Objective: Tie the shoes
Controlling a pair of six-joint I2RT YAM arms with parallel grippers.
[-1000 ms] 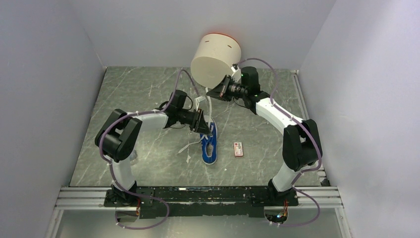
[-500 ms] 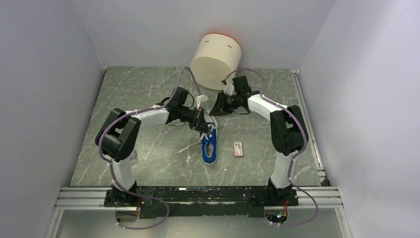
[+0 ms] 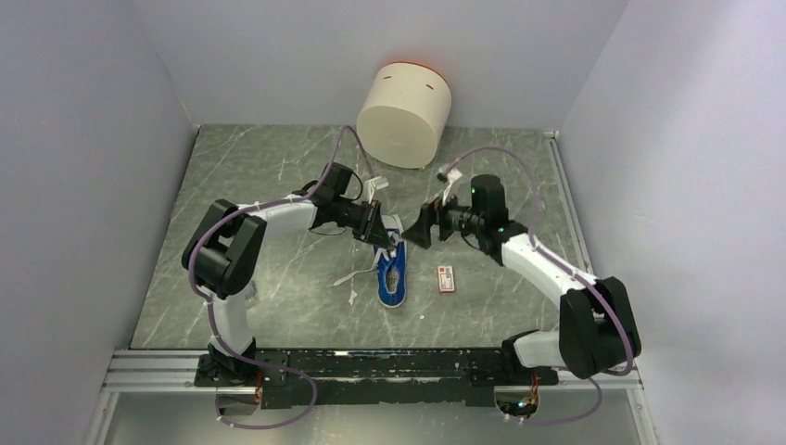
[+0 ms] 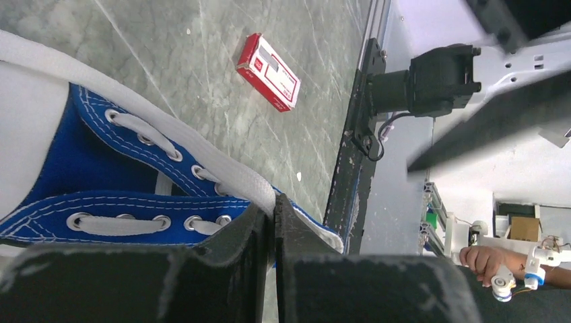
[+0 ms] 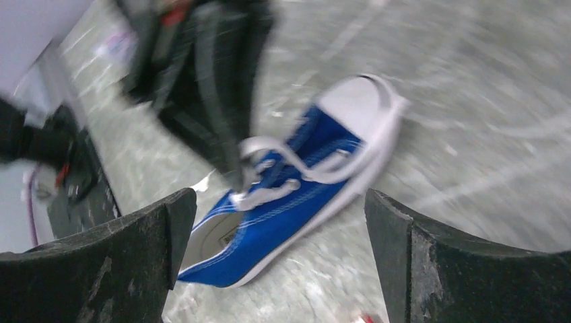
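Left gripper pinches the blue sneaker's white lace.
Right gripper gapes wide beside the toe; its wrist view is motion-blurred, lace ends indistinct.

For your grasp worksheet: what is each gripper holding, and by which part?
Left gripper pinches the white lace of the shoe near its eyelets; right gripper open, empty.

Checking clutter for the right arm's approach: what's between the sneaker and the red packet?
Nothing, just bare tabletop between sneaker and red packet. Top view shows it; left wrist view agrees.
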